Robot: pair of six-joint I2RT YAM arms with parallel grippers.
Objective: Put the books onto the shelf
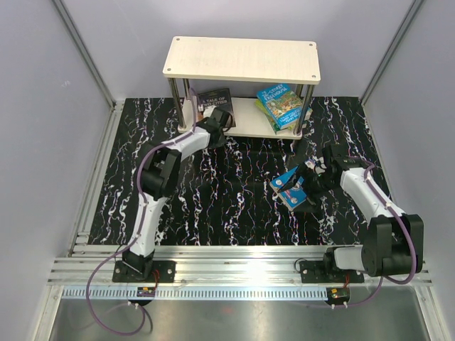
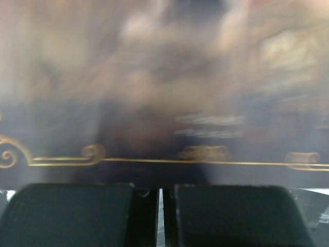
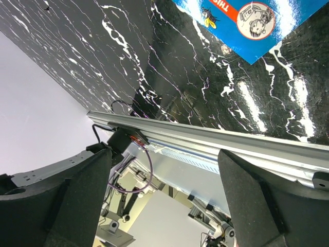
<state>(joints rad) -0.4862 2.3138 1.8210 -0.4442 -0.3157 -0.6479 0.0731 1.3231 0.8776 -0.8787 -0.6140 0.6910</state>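
The shelf (image 1: 242, 57) stands at the back of the table, pale boards on silver posts. On its lower board a dark book (image 1: 215, 97) lies at the left, and green and blue cartoon books (image 1: 279, 106) are stacked at the right. My left gripper (image 1: 217, 119) is shut, its tips against the dark book's near edge. In the left wrist view that dark cover (image 2: 154, 103) with a gold line fills the frame, above the shut left gripper (image 2: 160, 191). A blue book lies on the table. My right gripper (image 1: 311, 172) is just to its right, open and holding nothing. In the right wrist view a blue book corner (image 3: 247, 23) shows beyond the right gripper (image 3: 164, 154).
The table top is black marble-patterned (image 1: 234, 206). An aluminium rail (image 1: 234, 268) runs along the near edge and also shows as a rail (image 3: 216, 139) in the right wrist view. Grey walls close in the left and right sides. Silver shelf posts (image 1: 173, 99) flank the lower board.
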